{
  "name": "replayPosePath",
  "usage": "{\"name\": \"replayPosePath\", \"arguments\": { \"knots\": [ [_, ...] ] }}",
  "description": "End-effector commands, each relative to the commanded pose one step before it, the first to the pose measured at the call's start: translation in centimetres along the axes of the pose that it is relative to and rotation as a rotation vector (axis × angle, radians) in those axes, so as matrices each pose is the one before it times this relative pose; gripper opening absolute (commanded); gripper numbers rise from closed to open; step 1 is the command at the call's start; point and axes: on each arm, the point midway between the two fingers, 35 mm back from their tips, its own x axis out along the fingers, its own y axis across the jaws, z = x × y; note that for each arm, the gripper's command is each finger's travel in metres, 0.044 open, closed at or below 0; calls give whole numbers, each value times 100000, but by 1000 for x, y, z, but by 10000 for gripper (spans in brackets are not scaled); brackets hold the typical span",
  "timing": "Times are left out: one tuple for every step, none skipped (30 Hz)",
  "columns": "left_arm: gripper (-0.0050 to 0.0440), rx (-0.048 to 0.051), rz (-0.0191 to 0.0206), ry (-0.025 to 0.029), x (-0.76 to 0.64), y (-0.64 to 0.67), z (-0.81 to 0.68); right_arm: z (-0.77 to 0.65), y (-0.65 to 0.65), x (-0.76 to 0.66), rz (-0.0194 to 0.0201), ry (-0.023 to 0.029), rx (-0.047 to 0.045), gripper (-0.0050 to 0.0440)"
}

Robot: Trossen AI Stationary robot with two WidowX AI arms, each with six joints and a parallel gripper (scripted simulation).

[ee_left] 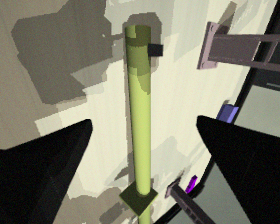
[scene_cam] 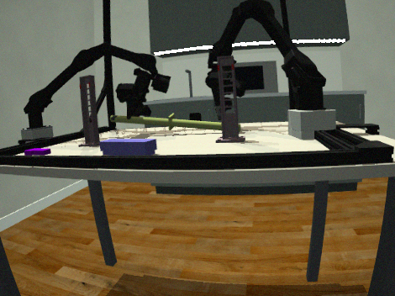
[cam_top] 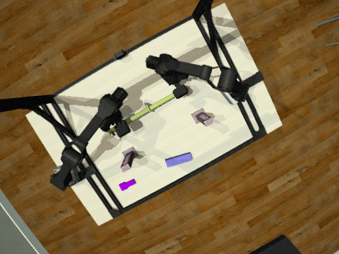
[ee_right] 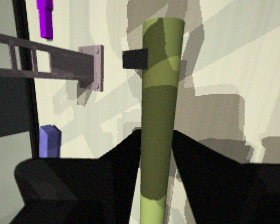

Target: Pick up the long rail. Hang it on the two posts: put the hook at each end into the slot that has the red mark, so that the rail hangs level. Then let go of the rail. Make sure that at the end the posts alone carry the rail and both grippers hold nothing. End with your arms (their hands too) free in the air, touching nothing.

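One rail (cam_top: 162, 102) (scene_cam: 195, 124) (ee_left: 141, 115) (ee_right: 159, 115), apparently tilted; two posts (cam_top: 208, 123) (scene_cam: 89, 124) (ee_left: 231, 48) (ee_right: 71, 65).

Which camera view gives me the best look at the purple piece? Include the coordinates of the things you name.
The top view: it shows the purple piece (cam_top: 127, 185) (scene_cam: 38, 151) (ee_left: 192, 184) (ee_right: 45, 20) whole from above, with its wider and narrower parts. The exterior view shows it low and edge-on, the left wrist view only small and distant, and the right wrist view cuts it off at the top.

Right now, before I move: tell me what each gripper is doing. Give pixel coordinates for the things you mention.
Left gripper (cam_top: 177, 87) (scene_cam: 219, 115) (ee_left: 145, 119): open, holding nothing.
Right gripper (cam_top: 117, 125) (scene_cam: 139, 115) (ee_right: 157, 132): closed, fingers holding the long rail (cam_top: 159, 103) (scene_cam: 193, 124) (ee_left: 140, 110) (ee_right: 159, 110) near one end.
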Motion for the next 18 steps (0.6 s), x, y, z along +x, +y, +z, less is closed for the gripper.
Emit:
{"name": "replayPosePath", "arguments": {
  "knots": [
    [440,-178,172,-451,-27,146,2,-92,46,-41,359,429,378,0],
    [440,0,0,0,0,0,0,0,0,0,0,0,0,0],
    [440,0,0,0,0,0,0,0,0,0,0,0,0,0],
    [416,-20,319,-136,29,-20,0,0,0,0,0,0,0,0],
    [392,-60,959,-399,87,-59,-1,0,0,0,0,0,0,0],
    [368,-94,1608,-635,141,-98,-2,0,0,0,0,0,0,0],
    [344,-106,1985,-725,166,-120,-5,0,0,0,0,0,0,0],
    [320,-96,2003,-667,159,-121,-6,0,0,0,0,0,0,0],
    [296,-85,2018,-609,152,-121,-8,0,0,0,0,0,0,0],
    [272,-73,2031,-550,144,-122,-10,0,0,0,0,0,0,0],
    [248,-61,2043,-490,137,-122,-12,0,0,0,0,0,0,0],
    [224,-48,2054,-430,129,-123,-13,0,0,0,0,0,0,0],
    [200,-35,2064,-370,122,-124,-14,0,0,0,0,0,0,0],
    [176,-21,2072,-310,114,-124,-16,0,0,0,0,0,0,0],
    [160,-6,2078,-250,107,-124,-17,0,0,0,0,0,0,0],
    [160,9,2083,-189,99,-125,-18,0,0,0,0,0,0,0],
    [160,0,0,0,0,0,0,0,0,0,0,0,0,0],
    [160,0,0,0,0,0,0,0,0,0,0,0,0,0]
  ]
}}
